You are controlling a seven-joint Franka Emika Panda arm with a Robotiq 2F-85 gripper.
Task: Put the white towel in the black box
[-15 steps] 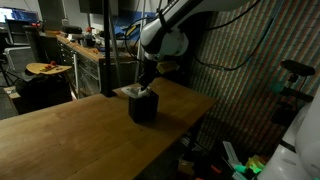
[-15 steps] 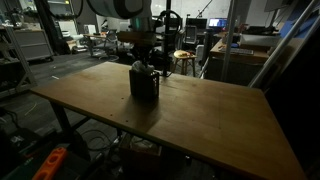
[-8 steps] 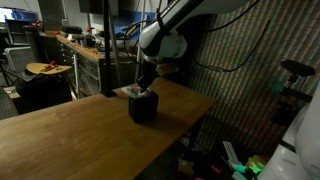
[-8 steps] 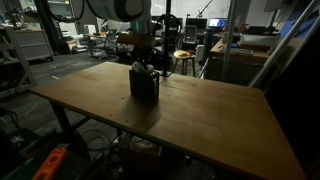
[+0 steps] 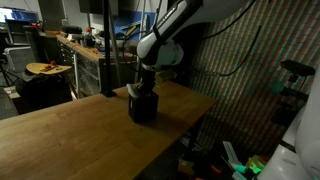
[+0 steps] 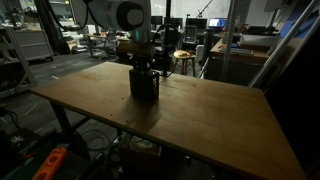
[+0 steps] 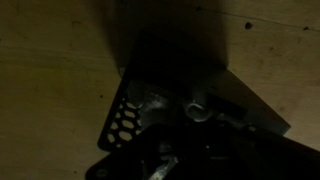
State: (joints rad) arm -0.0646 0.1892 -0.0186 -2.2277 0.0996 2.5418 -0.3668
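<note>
Pincer [image 5: 143,89] checked first: jaws together, tips down in the open top of black box [image 5: 143,108], arm bent over it from above. Same read in both exterior views. White towel [image 5: 131,89] barely readable, only a faint pale bit at the box's top edge, just beside the pincer tips. Rest of it hidden by box walls and pincer. Can't tell whether any cloth is pinched between the jaws.

Wrist view very dark and blurred. Mostly black shapes in the middle, with a perforated black plate [image 7: 122,122] at lower left. Couple of dull grey patches near centre, unclear if cloth or metal. Fingertips not made out there.

Box upright on wooden table [image 6: 220,115], nearer the far end, bare wood around it. Dim workshop behind: cluttered benches, a stool [image 6: 184,57] past the table, a patterned wall panel [image 5: 240,90] with cables hanging over it.
</note>
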